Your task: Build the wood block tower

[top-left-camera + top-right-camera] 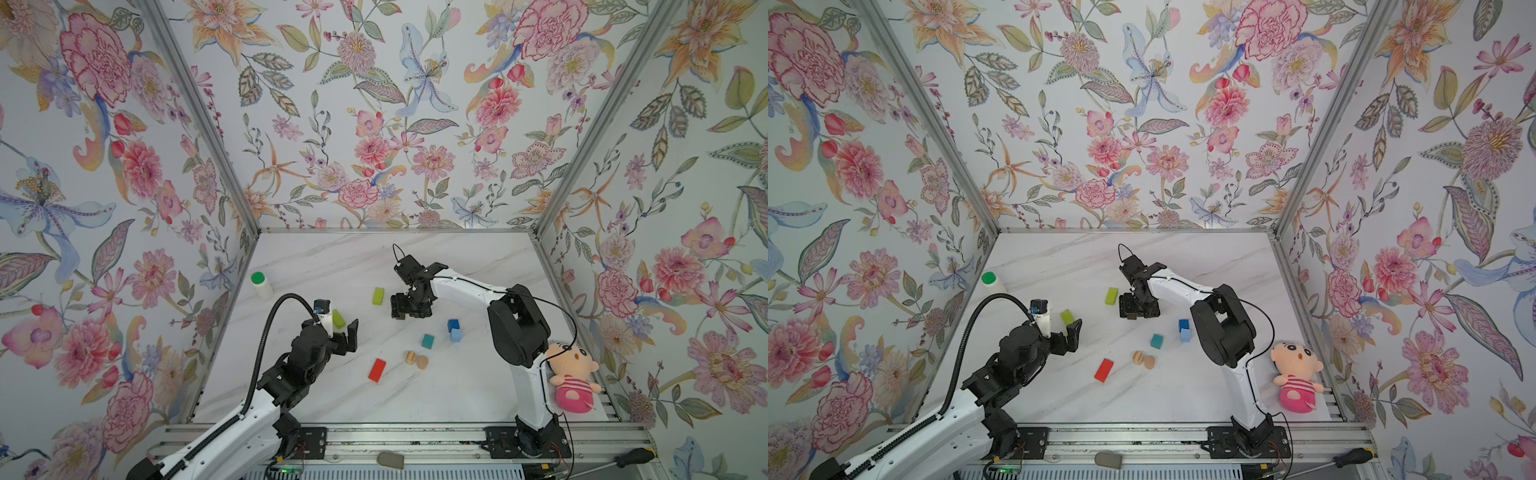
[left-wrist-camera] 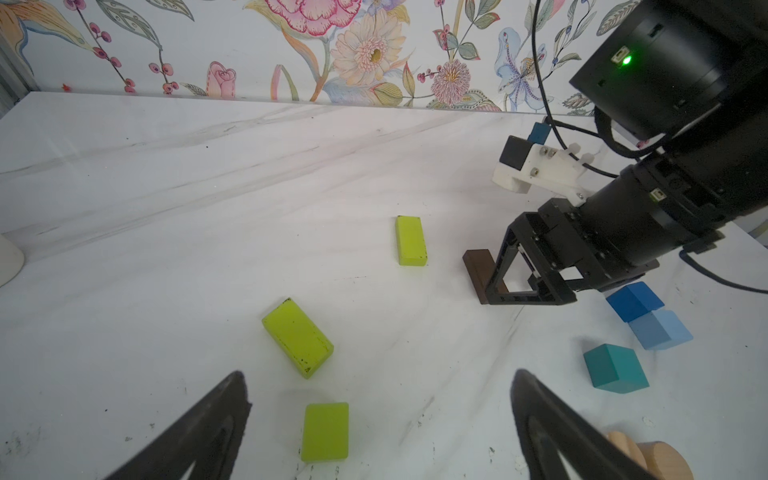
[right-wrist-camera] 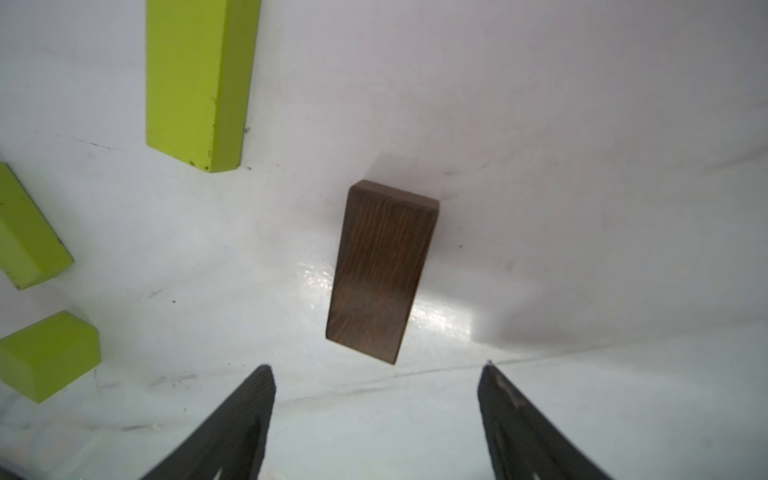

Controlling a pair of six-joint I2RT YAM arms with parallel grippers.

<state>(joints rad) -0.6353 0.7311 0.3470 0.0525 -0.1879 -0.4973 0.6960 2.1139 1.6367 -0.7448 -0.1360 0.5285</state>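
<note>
The wood blocks lie scattered on the white table (image 1: 457, 395); no tower shows. The dark brown block (image 3: 382, 270) lies flat just ahead of my right gripper (image 3: 376, 374), which points down at it, open and empty (image 1: 400, 309). Three yellow-green blocks (image 2: 410, 240) (image 2: 297, 336) (image 2: 325, 431) lie before my left gripper (image 2: 381, 374), which is wide open; the nearest block lies on the table beyond and below its fingertips, untouched. In both top views the left gripper (image 1: 343, 332) (image 1: 1065, 332) hovers by one yellow-green block (image 1: 338, 319). The red block (image 1: 377, 370), teal block (image 1: 427, 341), two blue blocks (image 1: 454, 330) and two tan pieces (image 1: 417, 360) lie apart.
A white green-capped bottle (image 1: 262, 284) stands at the left wall. A pink plush doll (image 1: 573, 382) lies by the right arm's base. Flowered walls close in three sides, and an aluminium rail (image 1: 415, 440) runs along the front edge.
</note>
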